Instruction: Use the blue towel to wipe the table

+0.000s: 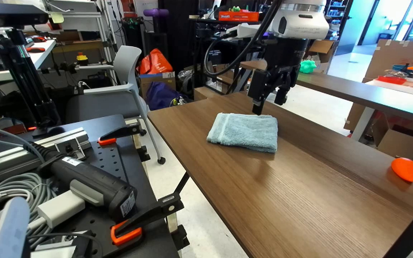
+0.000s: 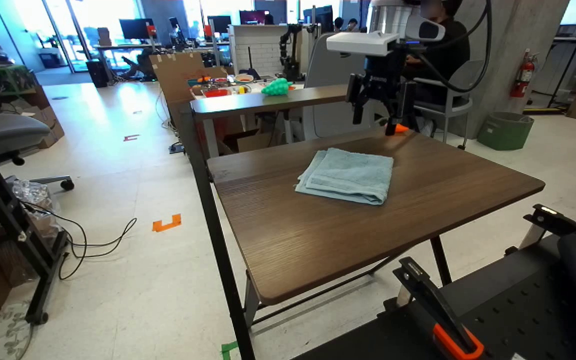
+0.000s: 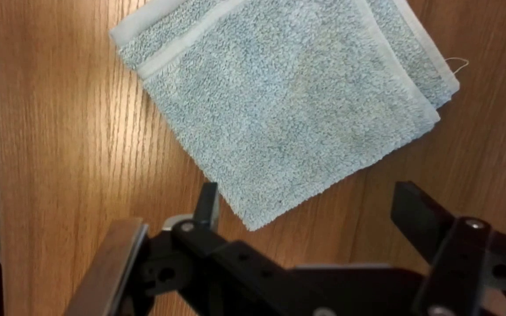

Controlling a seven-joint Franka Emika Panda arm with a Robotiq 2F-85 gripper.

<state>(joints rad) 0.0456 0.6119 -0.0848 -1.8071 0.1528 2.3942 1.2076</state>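
Blue towel [image 3: 288, 105]: folded, lying flat on the brown table [image 1: 335, 193], in from every edge and corner shown. Layers are offset along two sides. In the wrist view a loose thread [image 3: 467, 62] stands out beside one corner, and the towel's top portion runs out of frame.

Claw [image 1: 269, 104]: jaws parted wide, tips pointing down, above the table. The wrist view shows one towel corner directed at the space between the tips. In an exterior view both tips hang apart from the towel, and one fingertip [image 2: 391, 127] partly hides an orange object [image 1: 404, 169].

Orange object: resting on the table close to a long edge, toward a corner; rounded, tapering at one end.

Surroundings: off that same edge stands a narrow brown bench [image 1: 364, 91]. Off the opposite long edge is a black bench [image 1: 111, 159] bearing clamps [image 1: 158, 211] with orange handles. A grey chair [image 1: 126, 68] stands off one table corner.
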